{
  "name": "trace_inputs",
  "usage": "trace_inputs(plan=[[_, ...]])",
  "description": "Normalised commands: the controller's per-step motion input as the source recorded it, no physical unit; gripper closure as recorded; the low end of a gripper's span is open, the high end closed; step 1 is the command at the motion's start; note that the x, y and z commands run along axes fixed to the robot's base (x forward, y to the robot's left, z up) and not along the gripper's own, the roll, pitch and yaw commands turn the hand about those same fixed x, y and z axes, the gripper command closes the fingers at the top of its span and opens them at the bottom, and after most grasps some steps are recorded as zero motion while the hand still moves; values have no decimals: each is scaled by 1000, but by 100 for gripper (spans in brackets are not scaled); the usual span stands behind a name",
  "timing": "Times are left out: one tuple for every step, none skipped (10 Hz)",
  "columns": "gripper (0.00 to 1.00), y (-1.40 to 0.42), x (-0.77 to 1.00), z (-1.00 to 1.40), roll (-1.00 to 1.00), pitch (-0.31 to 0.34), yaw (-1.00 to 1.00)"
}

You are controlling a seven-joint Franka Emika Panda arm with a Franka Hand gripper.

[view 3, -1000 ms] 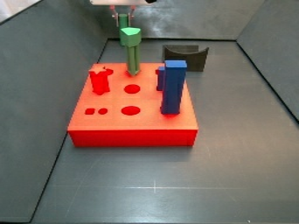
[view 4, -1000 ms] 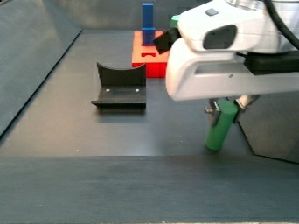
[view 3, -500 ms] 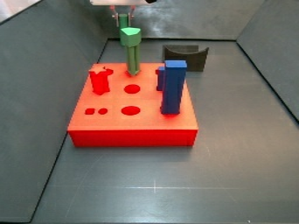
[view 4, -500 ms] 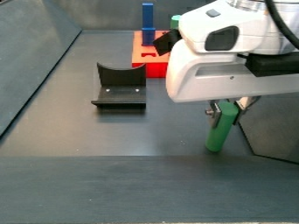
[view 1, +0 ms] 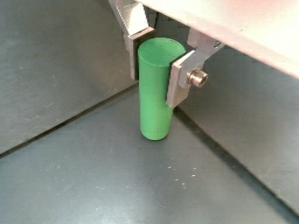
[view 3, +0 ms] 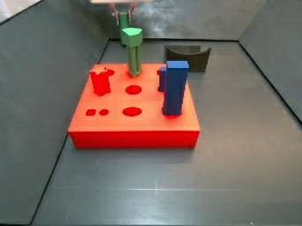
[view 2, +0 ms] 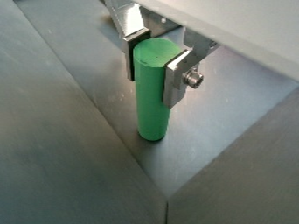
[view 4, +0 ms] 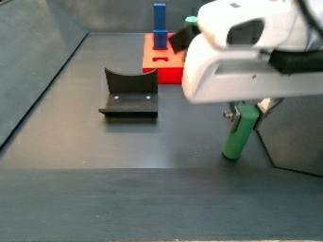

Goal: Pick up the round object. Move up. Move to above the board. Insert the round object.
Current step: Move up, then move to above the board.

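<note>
The round object (view 1: 156,87) is a plain green cylinder held upright just above the dark floor next to a wall; it also shows in a wrist view (view 2: 153,92) and a side view (view 4: 239,134). My gripper (view 1: 160,57) has a silver finger on each side of its top, pads against it (view 2: 156,59). In a side view the gripper (view 4: 248,112) is under its white housing, to the right of the board (view 4: 161,59). The red board (view 3: 130,128) lies mid-floor, with the gripper (view 3: 119,5) at the far back edge. The cylinder is partly hidden in that view.
On the board stand a blue block (view 3: 175,86), a thin green peg with an angular head (view 3: 132,51) and a small red piece (view 3: 101,81). A dark grey curved block (view 3: 189,57) sits behind the board. Grey walls enclose the floor.
The gripper has shifted slightly upward in both side views. The cylinder's foot has just lifted off the floor.
</note>
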Motion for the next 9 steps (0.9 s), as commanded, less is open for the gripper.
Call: trace_inputs(plan=[[100,26,14,674,11,88,-10],[100,18,9,564,25,124,-11],[100,13,5,462,45,140,-5],[100,3,1,331,69,154,13],[100,-1,0,239,84,163,23],[100,-157,266,1000,-122,26,154],[100,-159,269,1000,-128,23,144],[100,-141,247,1000,-96,56,99],[100,-135,232,1000,-61,69,69]])
